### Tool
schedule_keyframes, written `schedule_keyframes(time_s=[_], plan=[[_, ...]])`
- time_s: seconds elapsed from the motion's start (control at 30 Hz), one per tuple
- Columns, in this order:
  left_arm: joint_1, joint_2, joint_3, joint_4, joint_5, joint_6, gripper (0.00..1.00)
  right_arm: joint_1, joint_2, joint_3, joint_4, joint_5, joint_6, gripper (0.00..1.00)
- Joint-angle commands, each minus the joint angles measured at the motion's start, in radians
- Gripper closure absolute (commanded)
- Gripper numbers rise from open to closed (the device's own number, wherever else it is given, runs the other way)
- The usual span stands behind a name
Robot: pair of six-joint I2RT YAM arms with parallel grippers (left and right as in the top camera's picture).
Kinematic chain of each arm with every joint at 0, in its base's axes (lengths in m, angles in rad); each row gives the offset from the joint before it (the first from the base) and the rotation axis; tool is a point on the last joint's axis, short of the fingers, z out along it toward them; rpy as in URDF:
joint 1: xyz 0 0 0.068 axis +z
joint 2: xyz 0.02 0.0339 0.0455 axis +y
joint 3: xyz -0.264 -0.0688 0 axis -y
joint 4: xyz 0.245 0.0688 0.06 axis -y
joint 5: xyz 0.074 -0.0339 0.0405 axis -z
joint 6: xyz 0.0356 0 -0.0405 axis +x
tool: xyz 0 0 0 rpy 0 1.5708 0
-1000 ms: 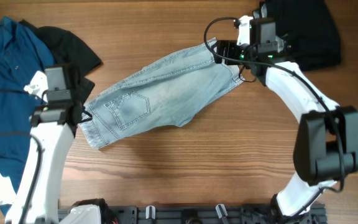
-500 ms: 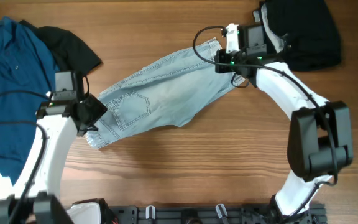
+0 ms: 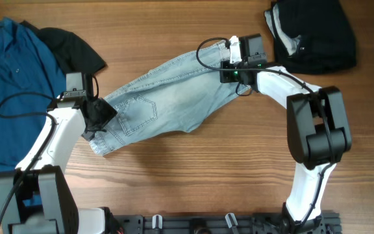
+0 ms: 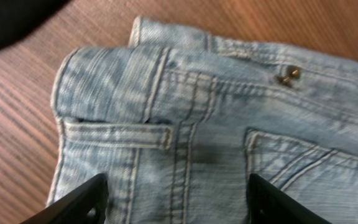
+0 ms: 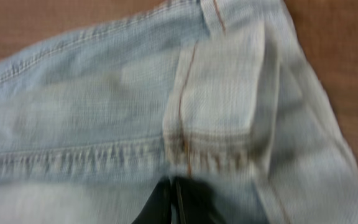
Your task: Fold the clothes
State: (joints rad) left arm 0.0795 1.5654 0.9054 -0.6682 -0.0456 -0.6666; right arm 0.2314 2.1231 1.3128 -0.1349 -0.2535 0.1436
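Pale denim shorts (image 3: 167, 97) lie flat and slantwise on the wooden table, waistband at the lower left, leg hems at the upper right. My left gripper (image 3: 99, 117) hangs over the waistband corner. In the left wrist view its jaws (image 4: 178, 180) stand wide apart with the belt loop and seams of the denim (image 4: 216, 124) between them. My right gripper (image 3: 229, 65) is at the leg hem. The right wrist view shows its fingertips (image 5: 174, 183) pressed together, pinching the blurred denim (image 5: 104, 112) beside a stitched hem.
A royal-blue shirt (image 3: 8, 84) lies spread at the far left with a black garment (image 3: 73, 49) on its upper right edge. Another black garment (image 3: 313, 32) sits at the back right corner. A dark rail (image 3: 206, 224) runs along the table's front edge.
My left gripper moved right onto the waistband and its jaws narrowed somewhat. My right gripper slid left over the leg hem and closed from open to shut. The shorts hardly shifted.
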Motion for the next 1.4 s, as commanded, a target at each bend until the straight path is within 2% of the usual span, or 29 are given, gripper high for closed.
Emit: schedule_keyframes(time_s=[0.0, 0.13, 0.27, 0.37, 0.5, 0.6, 0.63, 0.67, 0.77, 0.87, 1.13, 1.37], plan=[[0.001, 0.006, -0.007, 0.023, 0.008, 0.009, 0.27, 0.002, 0.041, 0.012, 0.090, -0.006, -0.012, 0.96], [0.001, 0.006, -0.007, 0.031, 0.006, 0.009, 0.25, 0.002, 0.042, 0.027, 0.242, -0.006, 0.014, 0.92], [0.001, 0.006, -0.007, 0.038, 0.003, 0.009, 0.23, 0.000, 0.042, 0.113, 0.264, -0.010, 0.051, 0.92], [0.001, 0.006, -0.007, 0.041, 0.004, 0.009, 0.20, 0.000, 0.041, 0.218, 0.142, -0.014, 0.046, 0.92], [0.001, 0.006, -0.007, 0.032, 0.004, 0.010, 0.15, -0.001, 0.040, 0.359, -0.183, -0.014, -0.032, 0.90], [0.001, 0.006, -0.007, 0.029, 0.005, 0.031, 0.14, -0.005, 0.033, 0.395, -0.376, -0.014, -0.060, 0.66], [0.001, 0.006, -0.007, 0.029, 0.004, 0.035, 0.13, -0.008, 0.030, 0.396, -0.429, -0.014, -0.063, 0.51], [0.001, 0.006, -0.007, 0.028, 0.004, 0.035, 0.13, -0.012, 0.028, 0.396, -0.484, -0.013, -0.062, 0.42], [0.001, 0.006, -0.007, 0.029, 0.004, 0.035, 0.13, -0.029, 0.029, 0.393, -0.626, 0.002, -0.056, 0.27], [0.001, 0.006, -0.007, 0.029, 0.004, 0.035, 0.13, -0.045, 0.029, 0.375, -0.648, 0.065, -0.027, 0.18], [0.001, 0.006, -0.007, 0.029, 0.004, 0.035, 0.12, -0.072, 0.030, 0.322, -0.626, 0.180, 0.026, 0.14], [0.001, 0.006, -0.007, 0.029, 0.005, 0.035, 0.10, -0.090, 0.031, 0.266, -0.634, 0.163, 0.072, 0.16]])
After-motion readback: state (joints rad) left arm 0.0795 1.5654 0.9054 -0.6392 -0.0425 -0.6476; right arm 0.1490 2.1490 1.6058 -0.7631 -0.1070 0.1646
